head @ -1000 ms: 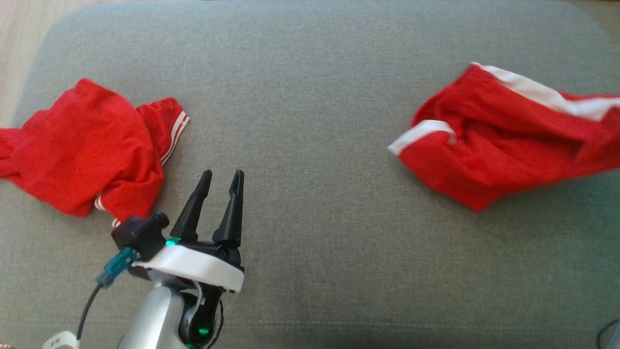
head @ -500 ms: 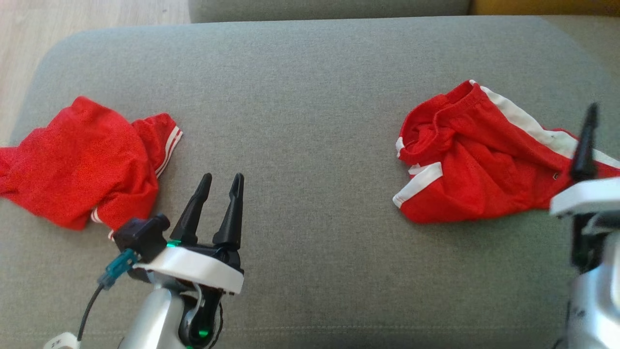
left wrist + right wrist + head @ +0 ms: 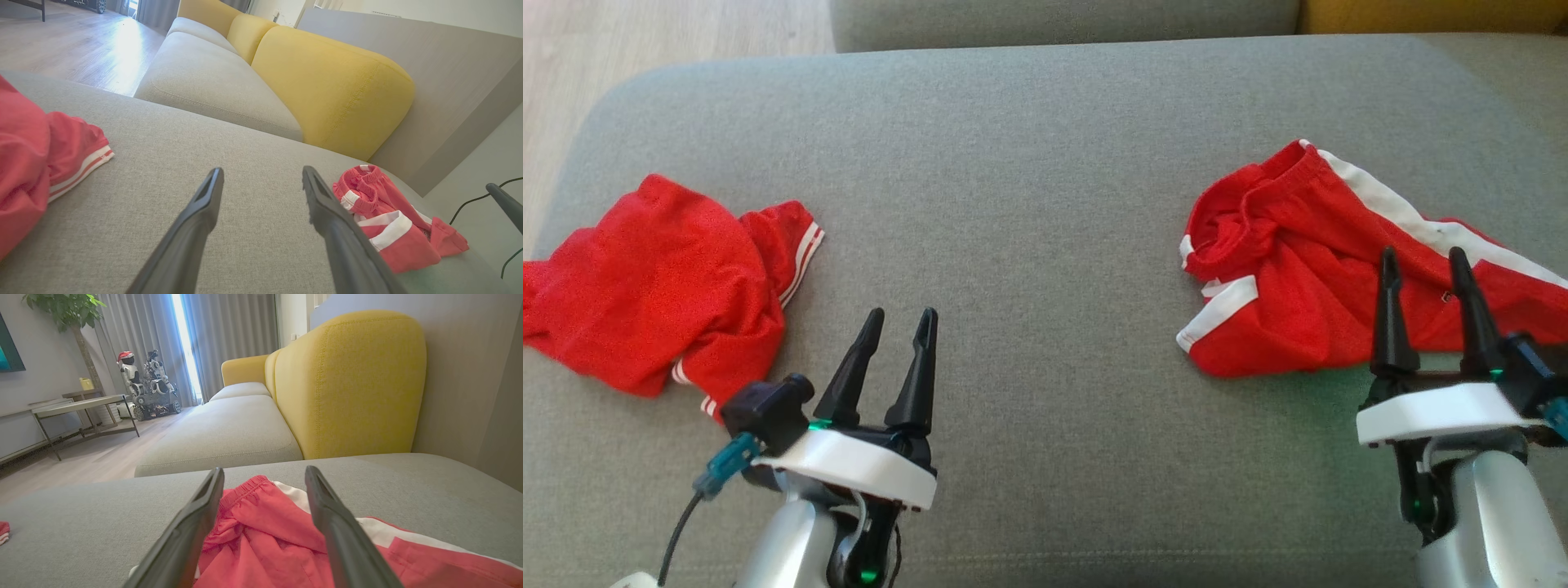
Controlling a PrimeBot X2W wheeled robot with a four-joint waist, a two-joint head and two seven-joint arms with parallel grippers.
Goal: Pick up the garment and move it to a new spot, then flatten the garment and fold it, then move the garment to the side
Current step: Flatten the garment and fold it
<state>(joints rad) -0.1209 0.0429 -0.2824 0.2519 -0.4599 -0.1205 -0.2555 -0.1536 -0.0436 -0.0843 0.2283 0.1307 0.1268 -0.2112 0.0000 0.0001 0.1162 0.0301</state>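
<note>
**Seat.** A grey seat [image 3: 1045, 204] is seen across the head view. A strip of wood floor [image 3: 686, 24] is noted at the upper left of the frame.

**Shorts.** Red shorts [image 3: 1298, 278] with white side stripes are found crumpled on the seat at the right of the frame. The waistband is turned toward the upper left. In the left wrist view they are seen at the lower right, in front of a yellow backrest [image 3: 339, 94].

**Shirt.** A red shirt [image 3: 662, 278] with white-striped cuffs is found bunched at the left edge of the frame, well apart from the shorts.

**Left claw.** The left claw [image 3: 903, 314] is seen at the lower left with its fingers apart. Nothing is held. It is placed above bare seat, just right of the shirt.

**Right claw.** The right claw [image 3: 1421, 257] is seen at the lower right with its fingers apart. Its tips are laid over the middle of the shorts. No cloth is seen pinched between them. Contact with the cloth cannot be told.
</note>
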